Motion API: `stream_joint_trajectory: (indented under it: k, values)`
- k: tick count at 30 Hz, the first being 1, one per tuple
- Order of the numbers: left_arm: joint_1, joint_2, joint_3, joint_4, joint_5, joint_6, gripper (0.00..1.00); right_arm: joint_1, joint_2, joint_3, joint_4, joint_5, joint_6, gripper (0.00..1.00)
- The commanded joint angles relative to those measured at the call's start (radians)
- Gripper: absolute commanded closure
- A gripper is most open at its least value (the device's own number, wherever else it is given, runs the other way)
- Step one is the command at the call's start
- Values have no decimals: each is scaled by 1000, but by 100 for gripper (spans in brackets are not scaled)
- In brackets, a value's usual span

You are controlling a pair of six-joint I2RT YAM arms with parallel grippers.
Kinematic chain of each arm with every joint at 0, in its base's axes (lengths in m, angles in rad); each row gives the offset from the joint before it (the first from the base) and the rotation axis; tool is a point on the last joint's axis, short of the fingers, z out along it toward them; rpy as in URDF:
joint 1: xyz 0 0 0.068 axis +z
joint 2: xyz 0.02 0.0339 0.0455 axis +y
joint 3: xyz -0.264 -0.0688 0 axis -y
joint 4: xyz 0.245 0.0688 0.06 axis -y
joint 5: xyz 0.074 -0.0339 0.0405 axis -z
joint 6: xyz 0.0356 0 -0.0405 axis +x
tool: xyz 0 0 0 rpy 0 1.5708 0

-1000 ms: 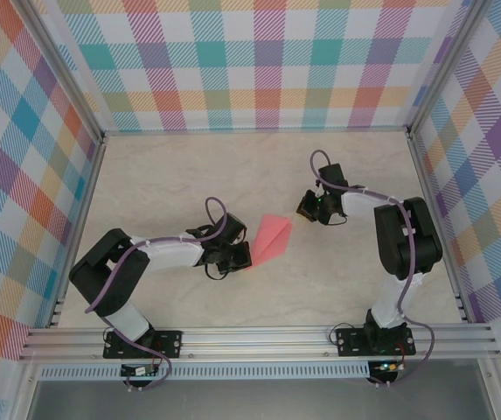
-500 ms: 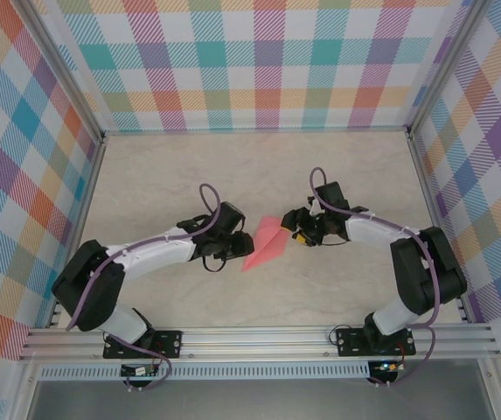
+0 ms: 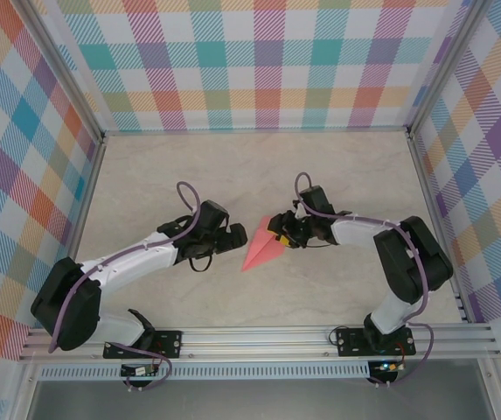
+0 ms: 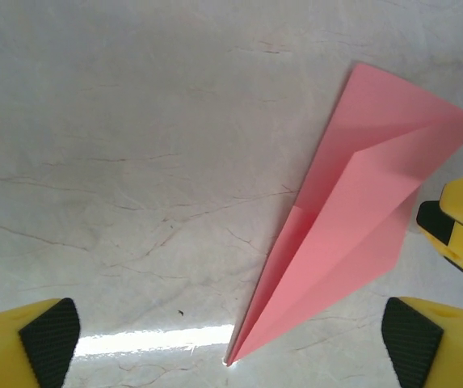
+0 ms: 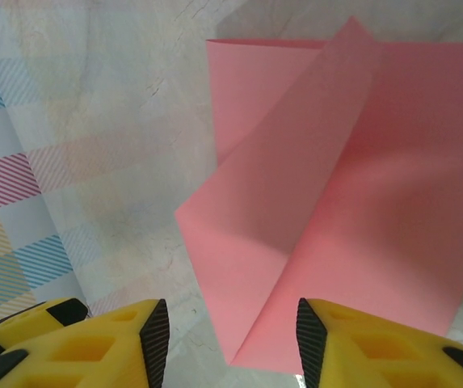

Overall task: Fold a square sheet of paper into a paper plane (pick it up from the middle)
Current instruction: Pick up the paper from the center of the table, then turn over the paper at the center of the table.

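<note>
The square sheet of paper is folded into a salmon-pink paper plane (image 3: pixel 263 245) that lies flat mid-table, nose toward the near left. My left gripper (image 3: pixel 233 238) stands wide open just left of it. In the left wrist view the plane (image 4: pixel 352 218) has its nose tip between the left gripper's (image 4: pixel 231 343) fingers, touching neither pad. My right gripper (image 3: pixel 281 232) is at the wide tail end, open. In the right wrist view the plane (image 5: pixel 336 186) has a tail corner in the gap of the right gripper (image 5: pixel 231 339). The right gripper's yellow fingers (image 4: pixel 457 230) show beside the tail.
The marble-look tabletop (image 3: pixel 233 175) is boxed in by checked walls (image 3: pixel 259 61) at the back and both sides, with an aluminium rail (image 3: pixel 259 337) along the near edge. Both arms reach inward from their bases toward the middle.
My left gripper has opened, let go of the plane's nose and drawn back to the left. My right arm has swung left to the tail and opened its jaws there.
</note>
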Motion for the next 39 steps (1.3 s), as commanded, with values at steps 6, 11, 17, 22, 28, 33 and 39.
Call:
stream_joint_trajectory:
  k: [6, 11, 17, 22, 28, 33, 39]
  values:
    - [64, -15, -36, -5, 44, -34, 0, 33, 67, 12, 69, 3, 11, 57]
    - [93, 1, -48, 23, 100, -46, 0, 57, 101, 16, 123, -26, -1, 62]
    - [131, 6, -65, 65, 178, -55, 0, 75, 126, 8, 171, -13, -17, 74]
    - [169, 1, -77, 109, 271, -53, 0, 75, 104, -14, 231, 16, -22, 90]
    - [250, -21, -132, 301, 510, -99, 0, 40, 8, 33, 256, -110, -79, 95]
    - [289, -50, -139, 455, 689, -142, 0, -19, -66, 107, 240, -307, -99, 94]
    - [289, -61, -157, 723, 816, -259, 0, -37, -63, 194, 241, -438, -28, 93]
